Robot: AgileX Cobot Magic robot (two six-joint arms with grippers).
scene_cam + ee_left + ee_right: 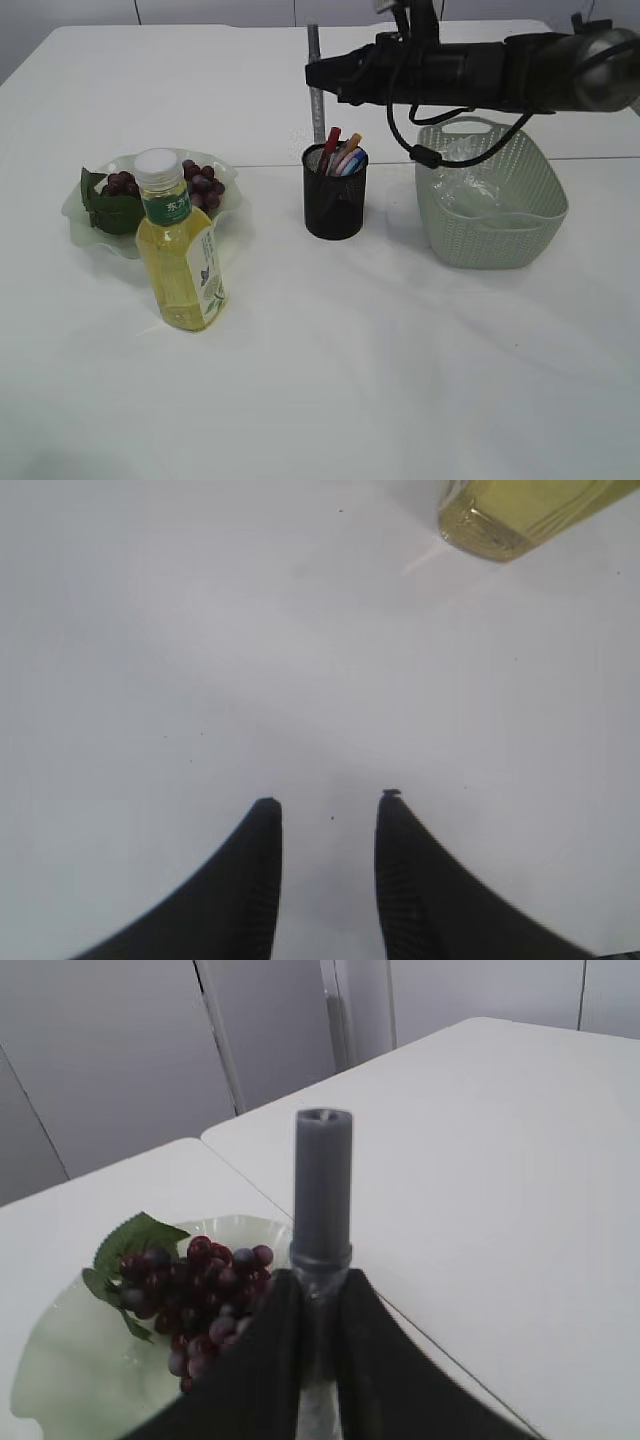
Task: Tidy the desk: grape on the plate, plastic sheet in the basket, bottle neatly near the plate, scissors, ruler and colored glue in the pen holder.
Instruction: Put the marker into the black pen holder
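Observation:
My right gripper [320,76] is shut on a grey glue stick [316,110] and holds it upright above the black mesh pen holder [335,210]. Red and coloured items stand in the holder. In the right wrist view the stick [323,1180] rises from between the fingers [320,1285]. The grapes [200,180] with a green leaf lie on the pale green plate [85,235]; they also show in the right wrist view [200,1280]. The bottle [180,260] of yellow drink stands upright in front of the plate. A clear plastic sheet [470,190] lies in the basket [500,245]. My left gripper [325,800] is open and empty over bare table, with the bottle's base [510,515] beyond it.
The white table [400,380] has a seam running across behind the pen holder. The right arm [480,70] stretches from the right over the basket. The left gripper does not show in the exterior view.

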